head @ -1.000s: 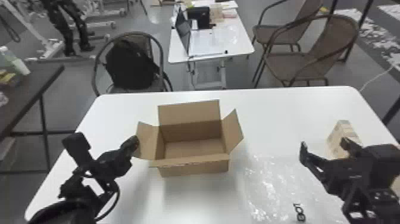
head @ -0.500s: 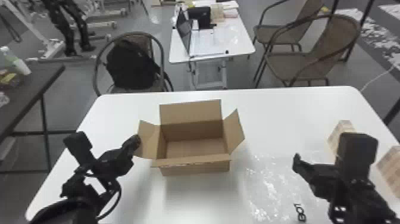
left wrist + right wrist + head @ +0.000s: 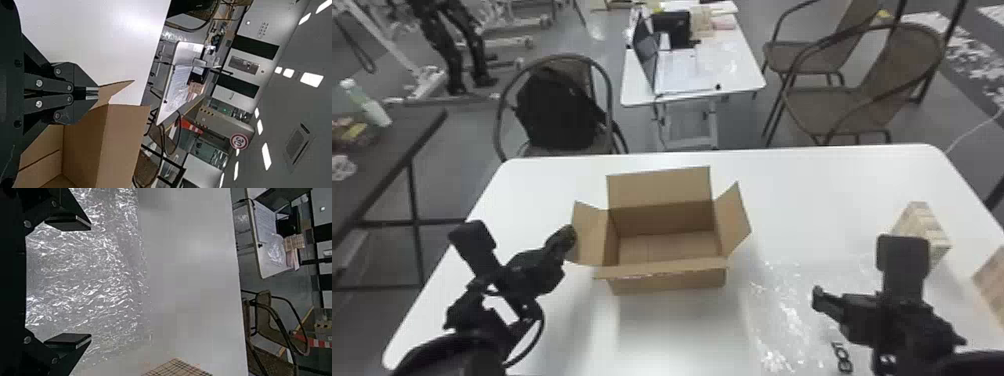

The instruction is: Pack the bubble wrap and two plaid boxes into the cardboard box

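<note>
Right end effector [image 3: 91, 282] wide open over the bubble wrap [image 3: 105, 270]; I should pinch a generous fold, lift gently. Left end effector [image 3: 98, 93] clenched by the cardboard box [image 3: 667, 284].

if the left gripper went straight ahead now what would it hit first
Most likely the left flap of the cardboard box, just past the left gripper; depth there is unclear.
</note>
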You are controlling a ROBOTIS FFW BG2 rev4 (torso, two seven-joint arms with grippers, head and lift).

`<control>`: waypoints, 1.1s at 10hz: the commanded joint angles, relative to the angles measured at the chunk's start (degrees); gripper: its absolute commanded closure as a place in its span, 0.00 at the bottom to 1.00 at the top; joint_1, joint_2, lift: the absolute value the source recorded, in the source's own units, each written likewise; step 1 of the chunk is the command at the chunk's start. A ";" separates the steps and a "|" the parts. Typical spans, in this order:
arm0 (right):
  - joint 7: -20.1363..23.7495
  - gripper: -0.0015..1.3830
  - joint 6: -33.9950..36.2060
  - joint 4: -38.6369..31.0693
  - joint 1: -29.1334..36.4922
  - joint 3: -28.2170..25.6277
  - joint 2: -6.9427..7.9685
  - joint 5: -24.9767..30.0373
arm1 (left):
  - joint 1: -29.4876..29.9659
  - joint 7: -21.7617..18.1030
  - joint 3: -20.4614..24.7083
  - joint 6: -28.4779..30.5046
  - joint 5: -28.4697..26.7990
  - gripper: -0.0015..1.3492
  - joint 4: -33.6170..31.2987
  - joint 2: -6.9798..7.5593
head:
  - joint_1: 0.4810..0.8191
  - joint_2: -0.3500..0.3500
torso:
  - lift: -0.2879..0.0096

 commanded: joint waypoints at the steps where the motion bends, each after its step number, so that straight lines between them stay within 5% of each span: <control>1: 0.00 0.21 4.63 1.92 -2.77 0.01 -0.09 -1.42 | 0.00 0.00 -0.09 -0.04 0.00 0.90 0.08 -0.15 | 0.63 0.74 | 0.73; 4: -0.88 0.20 12.98 6.40 -7.43 -0.87 0.26 -4.50 | 0.00 0.00 -0.18 -0.22 -0.26 0.90 0.17 -0.15 | 0.63 0.75 | 0.73; 9: -0.97 0.22 16.23 13.34 -11.65 -1.84 -0.18 -7.66 | -0.35 0.00 -0.45 -0.57 -0.88 0.90 0.26 -0.15 | 0.63 0.75 | 0.73; 10: -0.97 0.32 16.23 13.43 -11.47 -1.84 -0.27 -7.75 | -0.35 0.00 -0.53 -0.92 -0.97 0.90 0.35 -0.15 | 0.63 0.75 | 0.73; 11: -0.97 0.57 15.26 13.08 -11.03 -2.02 -0.44 -8.54 | -0.26 0.00 -0.45 -1.18 -1.06 0.90 0.35 -0.15 | 0.63 0.75 | 0.73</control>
